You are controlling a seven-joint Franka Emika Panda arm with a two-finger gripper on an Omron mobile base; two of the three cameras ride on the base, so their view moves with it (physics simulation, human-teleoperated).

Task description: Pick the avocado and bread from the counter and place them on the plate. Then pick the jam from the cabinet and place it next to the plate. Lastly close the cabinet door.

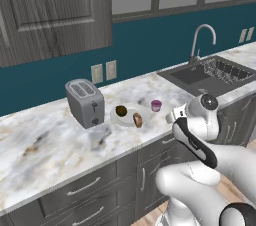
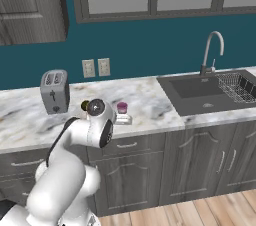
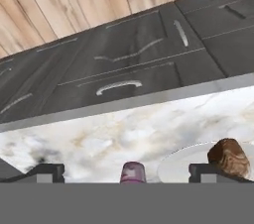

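On the marble counter (image 1: 45,145) lies a white plate (image 1: 128,119) with the dark avocado (image 1: 121,111) and the brown bread (image 1: 137,119) on it. Just right of the plate stands the small purple jam (image 1: 156,105) jar. My gripper (image 1: 171,117) hovers low at the counter's front edge, right by the jam. In the hand view my gripper (image 3: 126,171) is open, and the jam (image 3: 133,172) shows between the fingertips (image 3: 47,171) but untouched. The bread (image 3: 229,157) and plate (image 3: 181,166) sit to one side. The cabinet door (image 1: 50,10) is shut at upper left.
A silver toaster (image 1: 85,102) stands left of the plate. To the right, a dark sink (image 1: 210,75) with a curved tap (image 1: 200,40) and a dish rack. Low grey cupboards (image 3: 124,64) run under the counter. Wall sockets (image 1: 104,72) sit on the teal backsplash.
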